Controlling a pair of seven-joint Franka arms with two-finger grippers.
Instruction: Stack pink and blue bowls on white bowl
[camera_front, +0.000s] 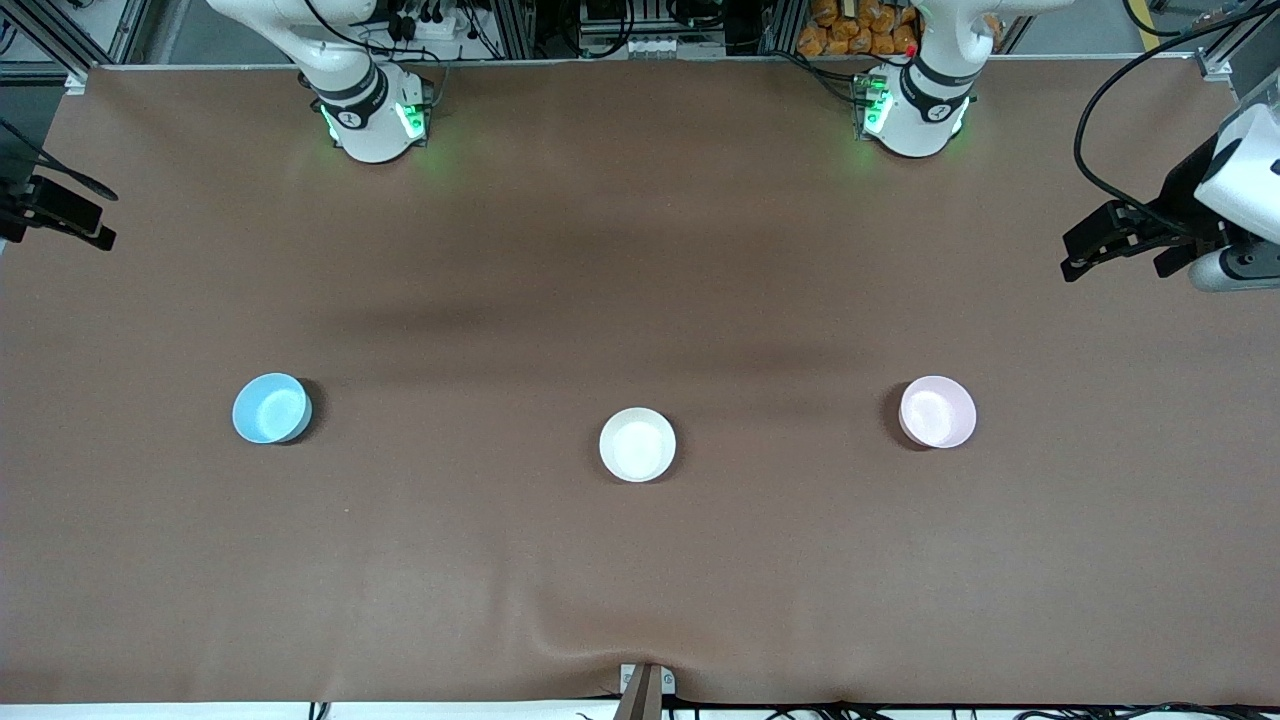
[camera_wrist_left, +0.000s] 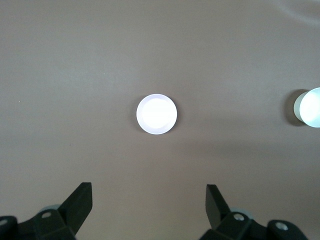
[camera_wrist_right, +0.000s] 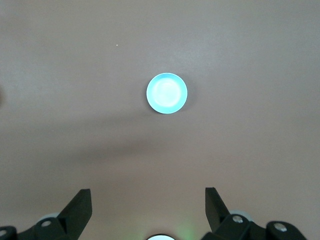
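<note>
Left end effector & right end effector both apart, empty, high over bench. No stacking yet; next: grasp pink bowl or blue bowl, carry to white bowl.

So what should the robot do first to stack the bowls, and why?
Probably lower the left tool, which is open, to the pink bowl at that arm's end of the table. All three bowls sit apart, nothing stacked, and the white bowl lies between it and the blue bowl. The right tool, open, can wait.
</note>
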